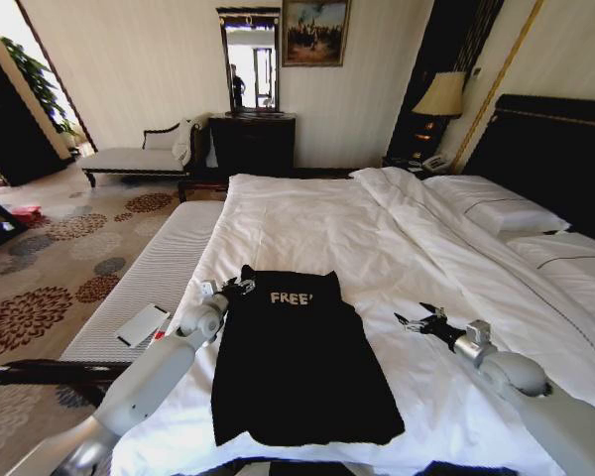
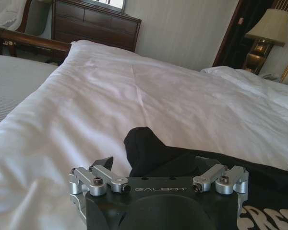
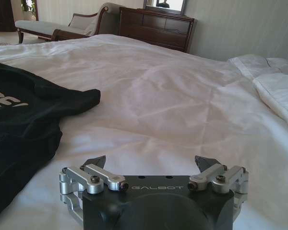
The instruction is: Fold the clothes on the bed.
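Lying flat on the bed [image 1: 397, 238], the black T-shirt [image 1: 293, 362] has the left hand [image 1: 240, 288] open at its ten-o'clock shoulder, while the right hand [image 1: 414, 319] hovers released at three o'clock.

A striped bench [image 1: 149, 273] carrying a white card [image 1: 142, 324] stands before a dark dresser [image 1: 252, 144].

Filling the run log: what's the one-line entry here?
left end effector: at T-shirt shoulder | right end effector: open, over duvet
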